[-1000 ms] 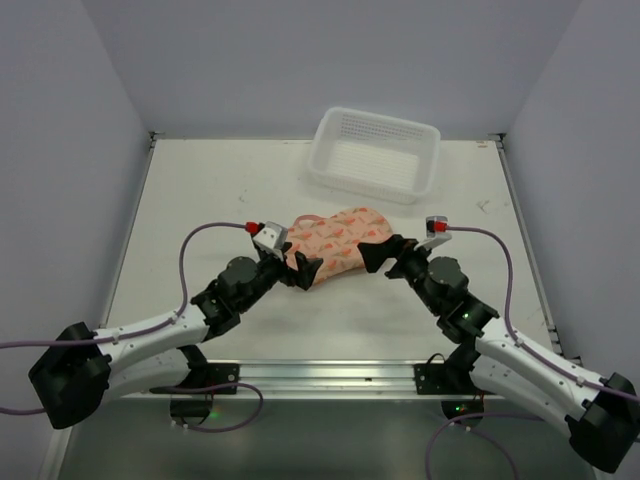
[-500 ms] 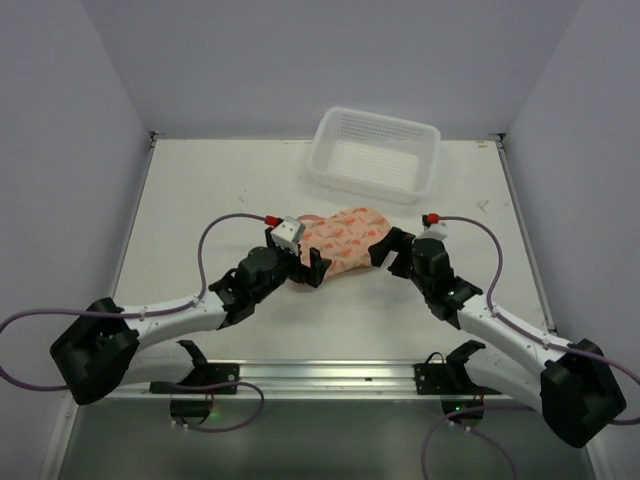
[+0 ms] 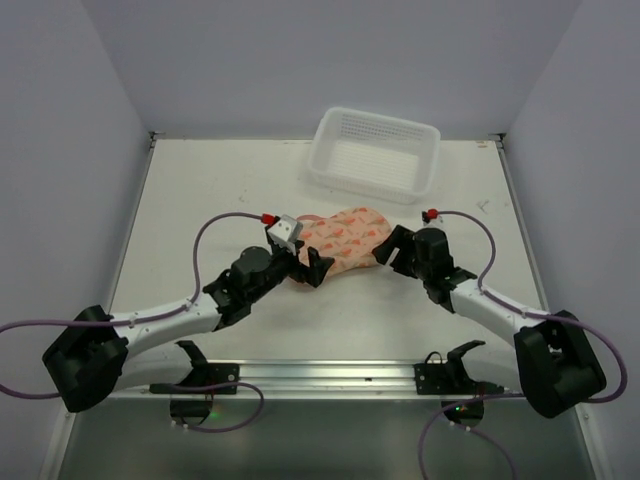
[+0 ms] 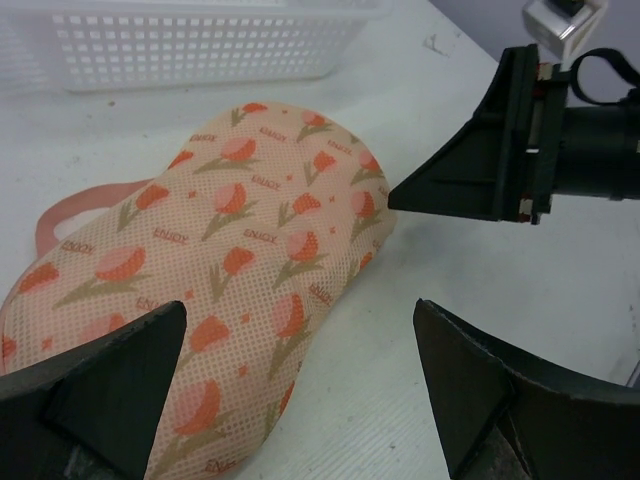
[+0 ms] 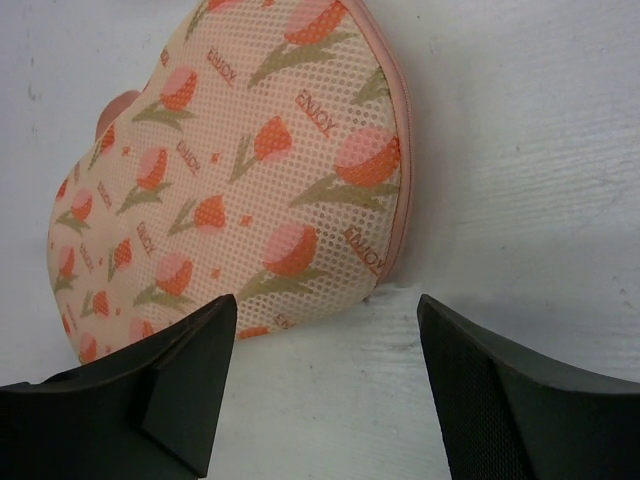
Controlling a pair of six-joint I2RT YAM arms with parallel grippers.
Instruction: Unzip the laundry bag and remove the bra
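The peach-pink laundry bag (image 3: 340,240) with red-orange flower prints lies zipped shut on the table's middle. It shows in the left wrist view (image 4: 220,270) and the right wrist view (image 5: 240,190), with pink zipper edging along its right rim. My left gripper (image 3: 309,268) is open at the bag's near-left end. My right gripper (image 3: 388,247) is closing at the bag's right end, just short of it. In the left wrist view the right gripper's fingers (image 4: 470,175) point at the bag's end. The bra is hidden.
A white plastic lattice basket (image 3: 375,153) stands behind the bag, toward the back right. A pink loop (image 4: 70,210) sticks out at the bag's far-left end. Grey walls enclose the table on three sides.
My right gripper has come down to the bag's right end; my left has barely moved. The bag has not moved. My left gripper stays open; my right is closing.
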